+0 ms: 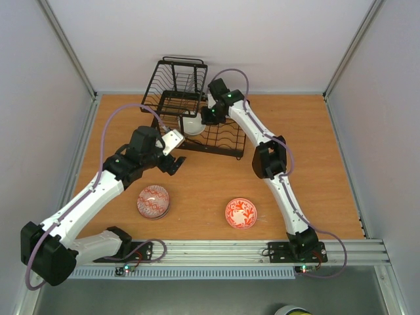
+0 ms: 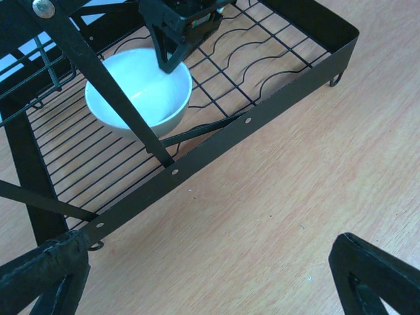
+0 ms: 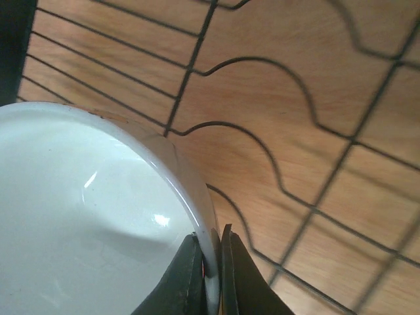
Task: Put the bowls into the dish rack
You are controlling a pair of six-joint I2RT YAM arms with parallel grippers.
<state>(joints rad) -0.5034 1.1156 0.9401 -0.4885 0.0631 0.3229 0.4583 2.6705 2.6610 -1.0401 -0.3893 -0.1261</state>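
The black wire dish rack (image 1: 220, 143) stands at the back of the table. My right gripper (image 1: 205, 117) is shut on the rim of the white bowl (image 1: 193, 123) over the rack's flat base, and I cannot tell if the bowl rests on the wires. The right wrist view shows the fingers (image 3: 212, 262) pinching the bowl's wall (image 3: 85, 216). My left gripper (image 1: 172, 163) is open and empty over bare table just in front of the rack. A pink-red patterned bowl (image 1: 153, 201) and a red-and-white patterned bowl (image 1: 241, 213) sit on the table near the front.
The rack's raised basket (image 1: 180, 79) is at the back left. In the left wrist view the rack's front rail (image 2: 216, 147) crosses diagonally, with the white bowl (image 2: 141, 88) behind it. A round cream and yellow thing (image 1: 293, 310) shows below the table's front edge.
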